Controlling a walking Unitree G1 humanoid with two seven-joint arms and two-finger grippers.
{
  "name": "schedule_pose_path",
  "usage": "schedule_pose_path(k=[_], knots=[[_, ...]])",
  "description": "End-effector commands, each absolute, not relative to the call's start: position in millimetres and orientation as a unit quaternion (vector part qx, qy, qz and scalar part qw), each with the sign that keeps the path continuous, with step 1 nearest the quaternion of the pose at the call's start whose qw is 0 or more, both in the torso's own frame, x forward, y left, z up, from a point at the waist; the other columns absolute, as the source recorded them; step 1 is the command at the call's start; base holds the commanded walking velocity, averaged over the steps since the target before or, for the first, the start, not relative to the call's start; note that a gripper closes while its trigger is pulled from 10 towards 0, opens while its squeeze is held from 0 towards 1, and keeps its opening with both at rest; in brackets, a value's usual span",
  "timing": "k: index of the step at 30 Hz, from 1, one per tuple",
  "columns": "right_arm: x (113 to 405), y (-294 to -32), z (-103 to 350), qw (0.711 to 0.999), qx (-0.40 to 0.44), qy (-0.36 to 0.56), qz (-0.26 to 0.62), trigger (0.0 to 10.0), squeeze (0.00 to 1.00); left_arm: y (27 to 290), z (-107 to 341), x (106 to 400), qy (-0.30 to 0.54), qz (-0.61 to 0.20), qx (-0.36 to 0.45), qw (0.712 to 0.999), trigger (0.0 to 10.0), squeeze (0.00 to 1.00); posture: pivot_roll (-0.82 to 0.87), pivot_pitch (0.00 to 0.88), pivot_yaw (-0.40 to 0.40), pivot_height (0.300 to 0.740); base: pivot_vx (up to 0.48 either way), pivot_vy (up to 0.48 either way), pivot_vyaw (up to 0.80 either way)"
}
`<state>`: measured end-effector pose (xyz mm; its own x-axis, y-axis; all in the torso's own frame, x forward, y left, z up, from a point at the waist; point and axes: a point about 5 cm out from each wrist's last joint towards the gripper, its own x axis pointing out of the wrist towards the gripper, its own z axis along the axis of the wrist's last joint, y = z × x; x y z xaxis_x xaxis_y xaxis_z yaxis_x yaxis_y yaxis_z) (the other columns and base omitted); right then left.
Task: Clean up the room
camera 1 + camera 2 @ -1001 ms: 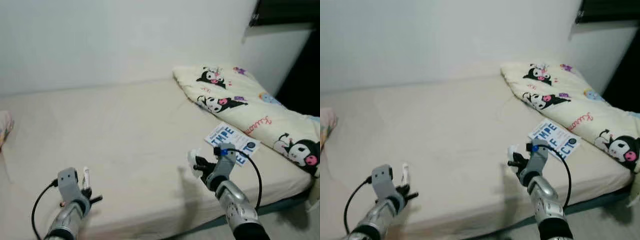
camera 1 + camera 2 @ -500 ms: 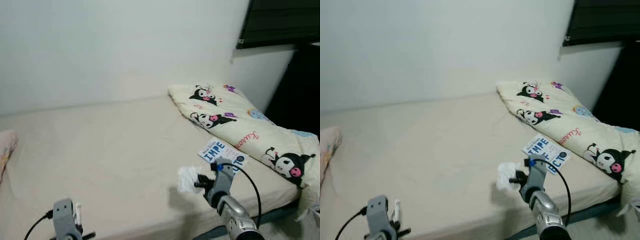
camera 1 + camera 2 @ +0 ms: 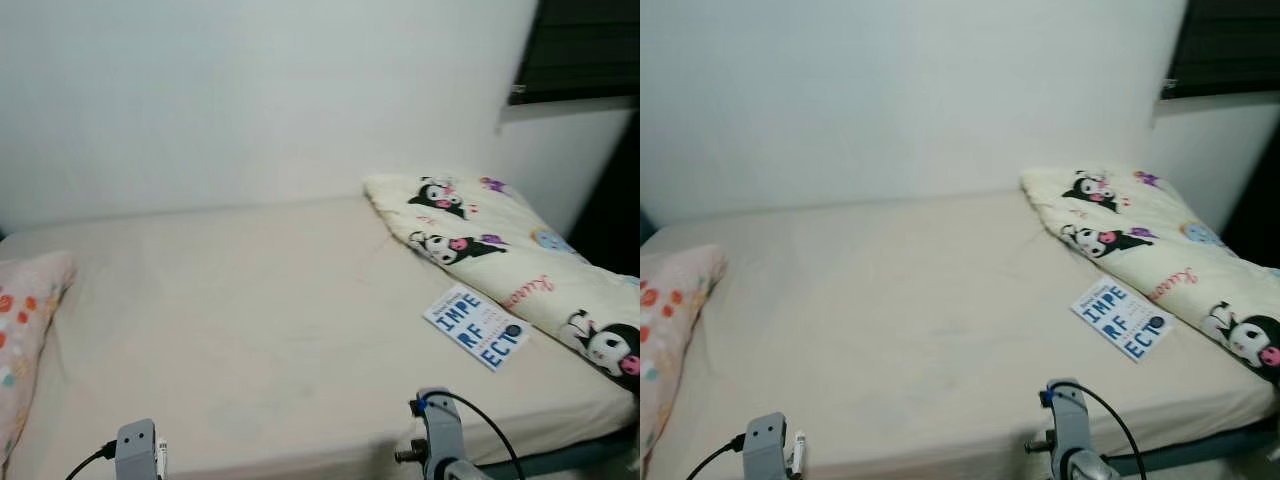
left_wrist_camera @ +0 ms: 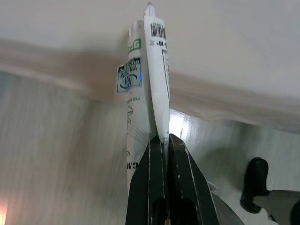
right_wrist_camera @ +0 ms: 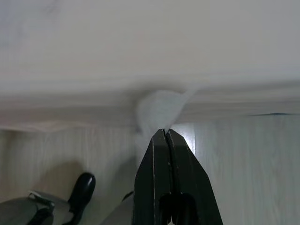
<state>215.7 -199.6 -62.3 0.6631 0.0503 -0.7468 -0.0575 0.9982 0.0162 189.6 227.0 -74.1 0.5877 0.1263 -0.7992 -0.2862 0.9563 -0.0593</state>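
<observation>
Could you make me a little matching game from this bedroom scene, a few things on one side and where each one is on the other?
Things:
1. book
2. floral pillow
3. cartoon blanket
4. white tube

Places:
A. pinched in the left gripper
B. at the bed's left end
C. flat on the sheet beside the blanket
D. heaped at the bed's right end

Pairs: 1-C, 2-B, 3-D, 4-A

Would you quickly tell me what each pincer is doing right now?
Left pincer: shut on a white tube.
Right pincer: shut on a white tissue.
</observation>
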Motion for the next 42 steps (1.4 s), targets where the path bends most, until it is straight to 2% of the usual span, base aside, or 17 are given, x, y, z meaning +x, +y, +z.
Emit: schedule_pose_path(k=[1, 10, 16, 22, 30, 35, 42], knots=[[205, -205, -68, 0.906, 0.015, 0.424, 0.01, 10.0, 0.0, 230, -76, 186, 0.447, 0.11, -0.067, 0.885, 10.0, 0.0, -0.06, 0.0, -0.018, 0.74, 0.0, 0.0, 0.74], [191, -210, -75, 0.899, 0.021, 0.438, -0.008, 10.0, 0.0, 227, -79, 180, 0.462, 0.092, -0.042, 0.881, 10.0, 0.0, -0.07, 0.0, -0.014, 0.74, 0.0, 0.0, 0.74], [219, -206, -58, 0.925, 0.008, 0.38, 0.018, 10.0, 0.0, 224, -82, 177, 0.484, 0.091, -0.037, 0.869, 10.0, 0.0, -0.09, 0.0, -0.008, 0.74, -0.301, 0.0, 0.74], [227, -205, -53, 0.93, 0.007, 0.366, 0.024, 10.0, 0.0, 222, -81, 178, 0.478, 0.08, -0.008, 0.875, 10.0, 0.0, -0.1, 0.0, -0.01, 0.74, -0.184, 0.0, 0.74], [226, -201, -54, 0.929, 0.002, 0.367, 0.037, 10.0, 0.0, 219, -87, 167, 0.492, 0.082, -0.005, 0.867, 10.0, 0.0, -0.1, 0.0, -0.008, 0.74, 0.0, 0.0, 0.74], [221, -198, -58, 0.926, 0.004, 0.375, 0.04, 10.0, 0.0, 214, -93, 156, 0.515, 0.09, -0.014, 0.853, 10.0, 0.0, -0.11, 0.0, -0.005, 0.74, -0.345, 0.0, 0.74], [216, -197, -61, 0.922, 0.005, 0.384, 0.046, 10.0, 0.0, 218, -93, 155, 0.515, 0.079, 0.011, 0.854, 10.0, 0.0, -0.11, 0.0, -0.008, 0.74, -0.135, 0.0, 0.74]])
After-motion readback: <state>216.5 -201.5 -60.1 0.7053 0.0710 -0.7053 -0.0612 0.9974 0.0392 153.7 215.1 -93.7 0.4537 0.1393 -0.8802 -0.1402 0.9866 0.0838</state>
